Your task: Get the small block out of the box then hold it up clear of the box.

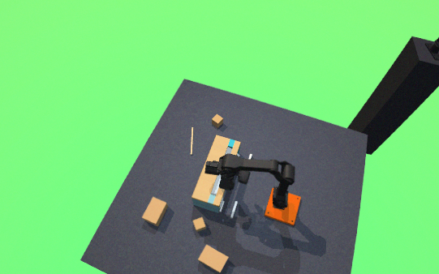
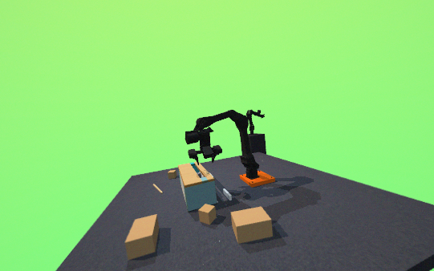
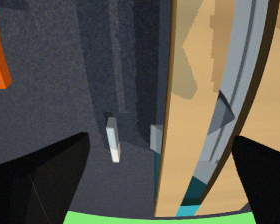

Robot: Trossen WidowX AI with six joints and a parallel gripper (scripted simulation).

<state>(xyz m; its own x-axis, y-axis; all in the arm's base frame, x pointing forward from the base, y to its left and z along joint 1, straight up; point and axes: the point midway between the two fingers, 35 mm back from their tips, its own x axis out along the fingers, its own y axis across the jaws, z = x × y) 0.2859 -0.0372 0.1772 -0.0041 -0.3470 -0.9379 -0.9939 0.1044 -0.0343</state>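
Observation:
The box [image 1: 203, 190] [image 2: 197, 194] [image 3: 184, 63] has a tan top and teal walls and stands in the middle of the dark table [image 1: 320, 162] [image 2: 337, 208]. A long grey slot [image 3: 239, 63] runs along its top. My gripper [image 1: 221, 178] [image 2: 204, 154] [image 3: 163, 143] is open and empty. It points down and hangs a little above the box top, near the slot. I cannot make out the small block on the shelf in any view.
A thin stick [image 1: 191, 140] [image 2: 157, 188] and a small cube [image 1: 217, 120] [image 2: 172, 174] lie beyond the box. Another cube [image 1: 199, 224] [image 2: 207, 213] and two tan boxes [image 1: 154, 211] [image 2: 142, 236] [image 1: 213, 258] [image 2: 251, 224] lie in front. A white bar [image 1: 234, 207] [image 2: 227, 194] [image 3: 112, 139] lies beside it. The arm's orange base [image 1: 282, 208] [image 2: 257, 179] stands nearby.

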